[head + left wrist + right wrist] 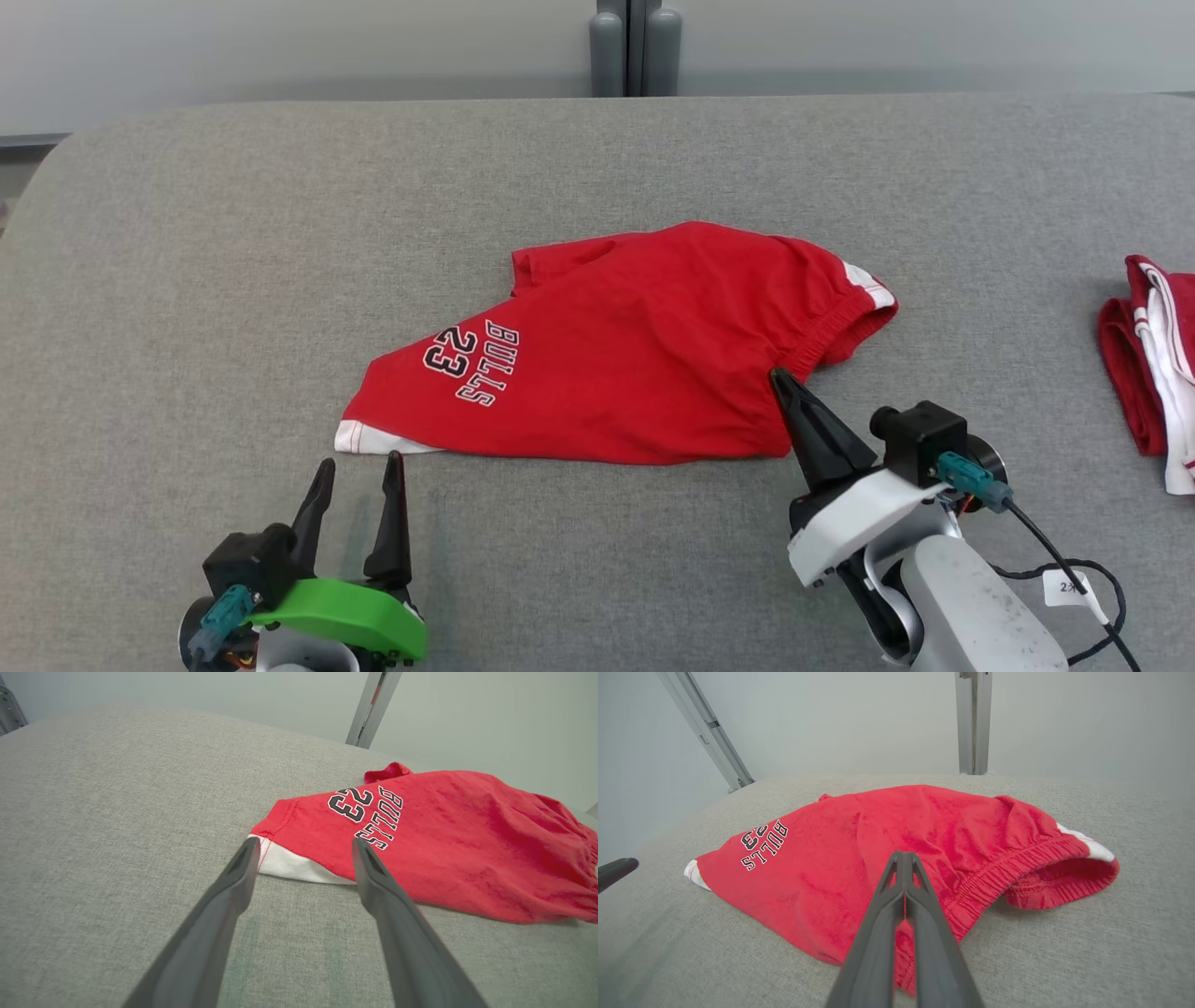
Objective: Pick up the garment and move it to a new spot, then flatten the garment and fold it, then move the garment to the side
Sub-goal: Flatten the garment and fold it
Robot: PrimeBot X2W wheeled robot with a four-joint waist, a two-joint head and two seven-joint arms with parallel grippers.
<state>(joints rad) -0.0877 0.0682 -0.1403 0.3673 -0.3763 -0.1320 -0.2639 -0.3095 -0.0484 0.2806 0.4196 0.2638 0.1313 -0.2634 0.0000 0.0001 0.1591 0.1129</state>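
Left gripper, green-shelled, long dark fingers spread wide, empty, tips just short of white hem corner. Right gripper fingers pressed together, tips over ribbed elastic waistband; cloth pinched or not, cannot tell. Red knit shorts, "BULLS 23" print, lying rumpled mid grey woven tabletop. Red-and-white folded cloth at right edge.

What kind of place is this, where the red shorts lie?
Likely a robot test lab, not a home: a wide table covered in grey cloth, bare pale walls with metal frame posts, and a second folded red garment set aside.
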